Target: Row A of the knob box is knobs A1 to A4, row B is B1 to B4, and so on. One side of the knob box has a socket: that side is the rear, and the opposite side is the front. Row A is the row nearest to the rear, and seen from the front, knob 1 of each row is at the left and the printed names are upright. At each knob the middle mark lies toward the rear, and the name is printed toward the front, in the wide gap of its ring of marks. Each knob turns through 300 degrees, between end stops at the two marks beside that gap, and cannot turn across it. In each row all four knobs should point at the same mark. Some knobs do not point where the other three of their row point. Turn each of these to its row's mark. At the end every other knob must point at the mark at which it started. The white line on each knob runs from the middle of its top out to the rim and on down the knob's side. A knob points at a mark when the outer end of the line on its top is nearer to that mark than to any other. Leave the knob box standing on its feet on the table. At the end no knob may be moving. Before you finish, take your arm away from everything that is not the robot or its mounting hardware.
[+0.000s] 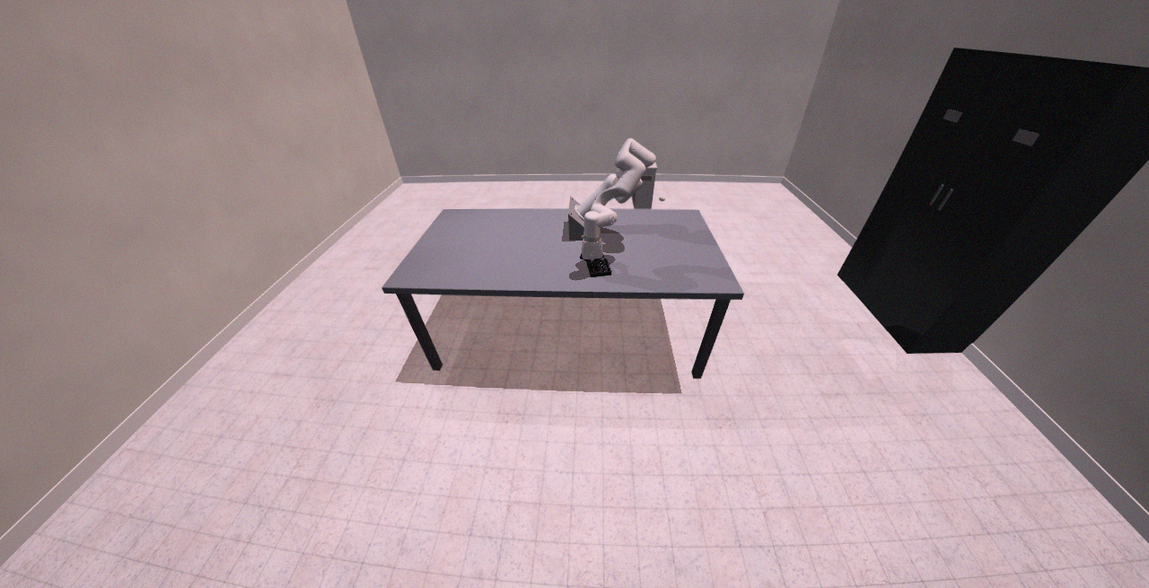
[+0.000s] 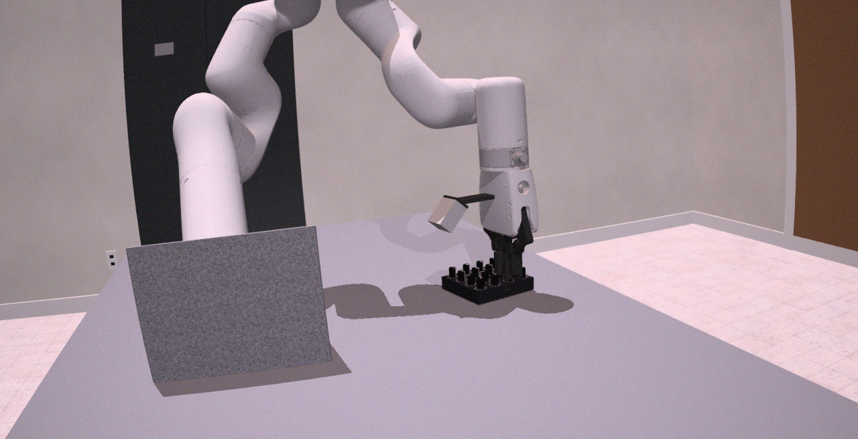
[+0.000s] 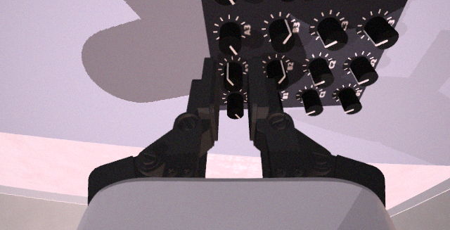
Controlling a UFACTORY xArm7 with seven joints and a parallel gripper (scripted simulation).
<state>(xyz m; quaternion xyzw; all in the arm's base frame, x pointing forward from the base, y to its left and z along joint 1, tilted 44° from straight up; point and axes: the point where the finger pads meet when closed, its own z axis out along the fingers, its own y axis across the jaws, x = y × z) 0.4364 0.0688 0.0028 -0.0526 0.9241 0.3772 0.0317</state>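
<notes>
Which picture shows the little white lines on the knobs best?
The wrist view: the knobs fill it, white lines and ring marks plain. In the exterior view the knob box shows only tiny black pegs. In the top view it is a dark speck.
</notes>
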